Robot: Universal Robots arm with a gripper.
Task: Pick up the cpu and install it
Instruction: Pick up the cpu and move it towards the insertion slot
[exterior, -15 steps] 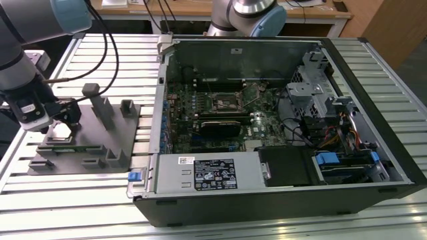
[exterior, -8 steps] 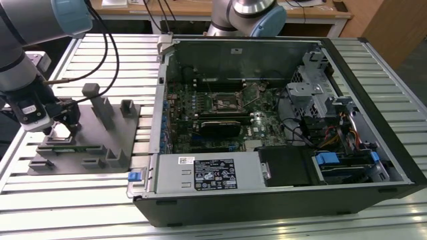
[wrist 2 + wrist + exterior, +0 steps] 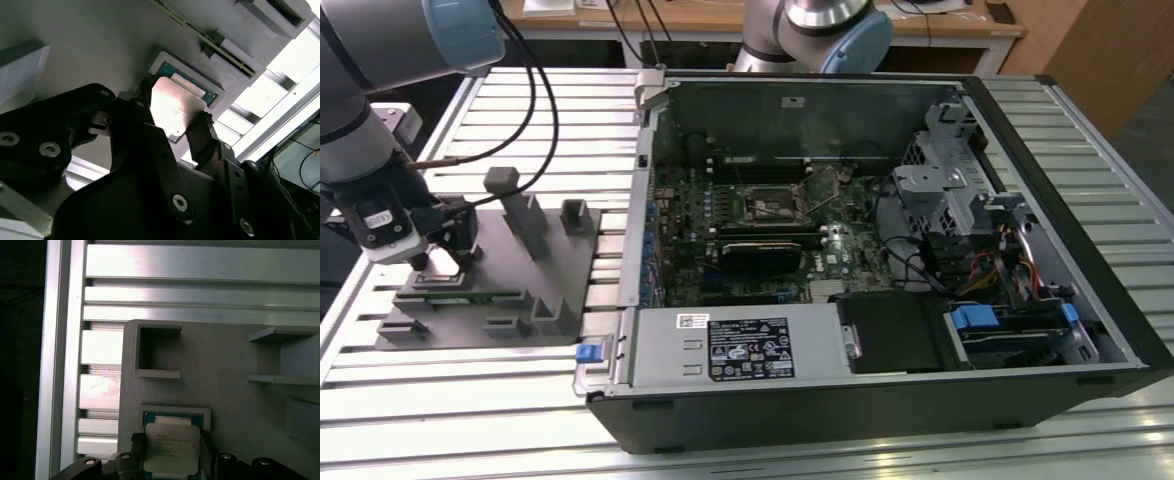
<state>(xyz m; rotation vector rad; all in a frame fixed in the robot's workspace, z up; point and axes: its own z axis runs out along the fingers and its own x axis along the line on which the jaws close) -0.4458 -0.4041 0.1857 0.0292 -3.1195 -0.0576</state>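
— Where's the cpu (image 3: 171, 447) sitting?

— At the grey fixture (image 3: 507, 272), over the shallow pocket (image 3: 175, 411) at the fixture's end farthest from the computer case (image 3: 881, 405). It looks raised a touch off the pocket floor rather than bedded in it, though I can't be sure.

— And the pincer (image 3: 176, 102)?

— Closing on the chip. The two black fingers (image 3: 201, 134) are beside opposite edges, with the silver top bare between them.

— How will it handle?

— Light and rigid, I'd judge, so weight is no worry. The metal top is smooth and the edges are thin, so the fingers get little to bite on. It could slide or twist out if the squeeze is slack. The underside is probably the delicate part and shouldn't scrape on the pocket rim.

— Best place to hold it?

— Just where the fingers are closing: by the side edges, midway along, kept level. Never by the faces.

— And the fixture itself?

— It rests on the slatted desk (image 3: 454, 400), close beside the case.
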